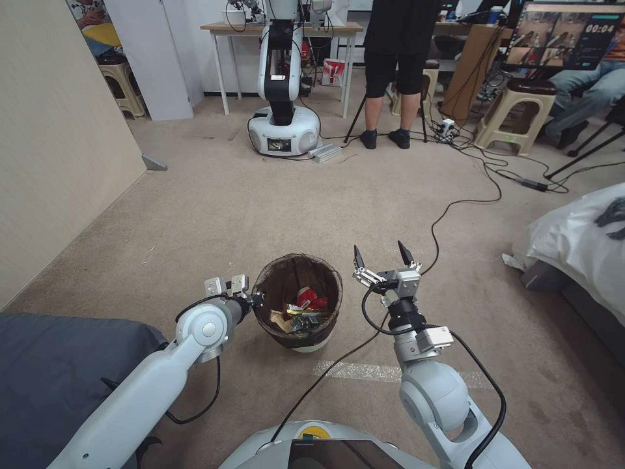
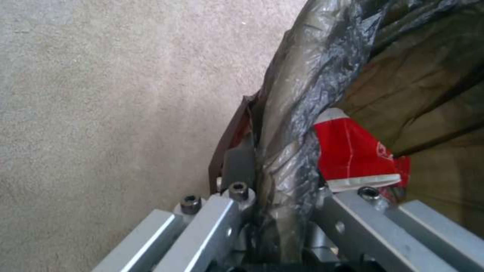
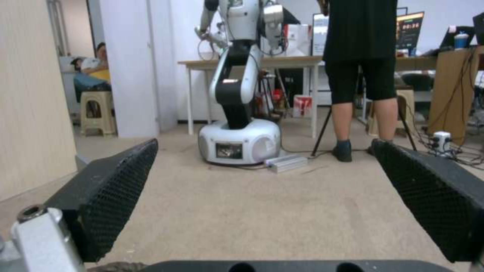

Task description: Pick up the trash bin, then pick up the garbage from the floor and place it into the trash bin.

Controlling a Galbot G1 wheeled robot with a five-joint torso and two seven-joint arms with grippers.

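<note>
trash bin (image 1: 297, 306), a small round white plastic bucket with a dark brown-black bag liner folded over its rim, sits low over the beige-brown short-pile carpet floor (image 1: 260, 195), just ahead of the robot. left gripper (image 1: 255, 298) is clamped on the bin's near-left rim, liner pinched between its fingers. garbage inside: a crushed red-and-white paper cup (image 2: 353, 151) among other wrappers. right gripper (image 1: 384, 258) hovers just right of the bin, fingers spread wide, holding nothing. risk, as judged: the one-sided rim pinch on slippery liner could slide, tilting the bin and spilling its contents.
</note>
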